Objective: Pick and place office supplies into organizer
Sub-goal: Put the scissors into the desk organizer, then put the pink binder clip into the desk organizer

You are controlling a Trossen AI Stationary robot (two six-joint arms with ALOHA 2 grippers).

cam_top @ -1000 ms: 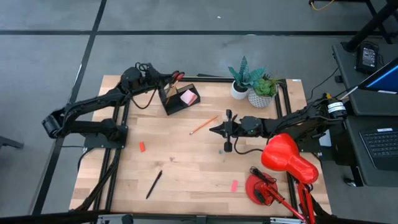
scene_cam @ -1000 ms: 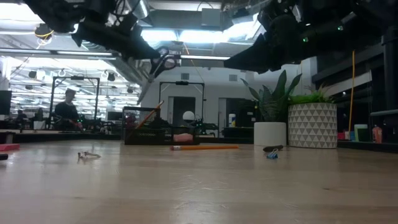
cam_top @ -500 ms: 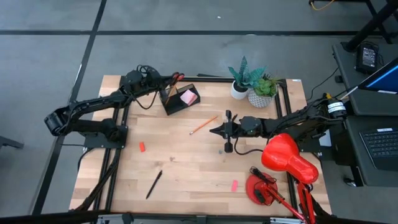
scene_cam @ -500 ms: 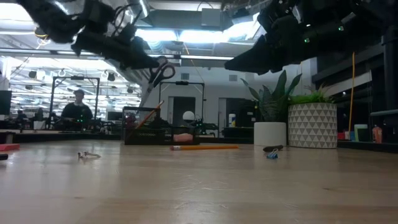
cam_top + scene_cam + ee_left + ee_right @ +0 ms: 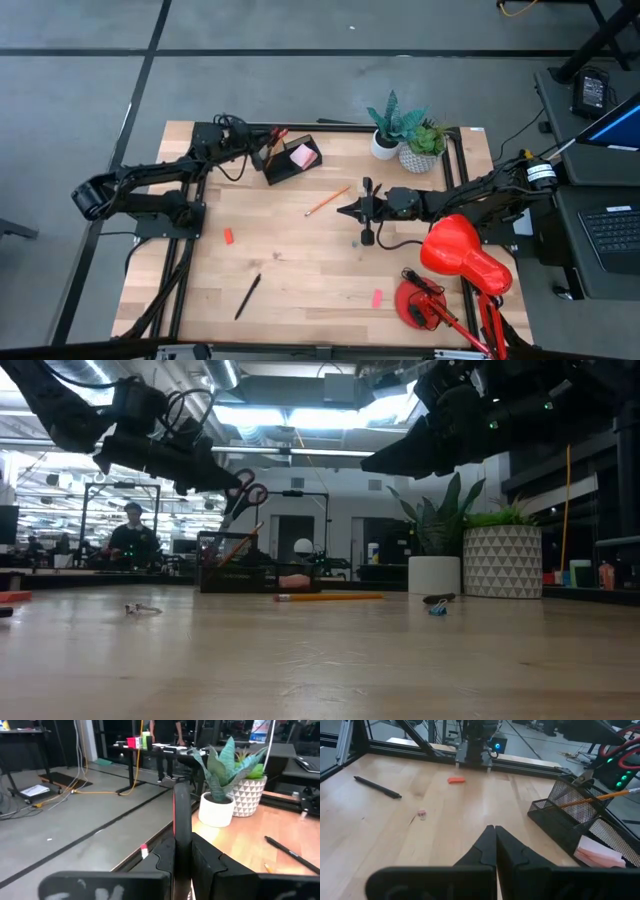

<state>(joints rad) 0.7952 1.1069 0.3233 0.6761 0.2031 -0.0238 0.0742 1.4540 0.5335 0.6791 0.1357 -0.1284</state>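
Scissors (image 5: 243, 488) blades visible below left pincer (image 5: 222, 480) | organizer (image 5: 288, 160) partly occluded

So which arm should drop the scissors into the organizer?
Left. The left gripper already holds the red scissors in the air beside the organizer. The right gripper is shut, empty, at mid-table near the orange pencil.

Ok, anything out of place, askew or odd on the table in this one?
Mostly no. Several supplies lie loose: an orange pencil, a black pen, two erasers. The left gripper holds red-handled scissors in the air by the organizer. The right gripper hangs shut, empty, mid-table.
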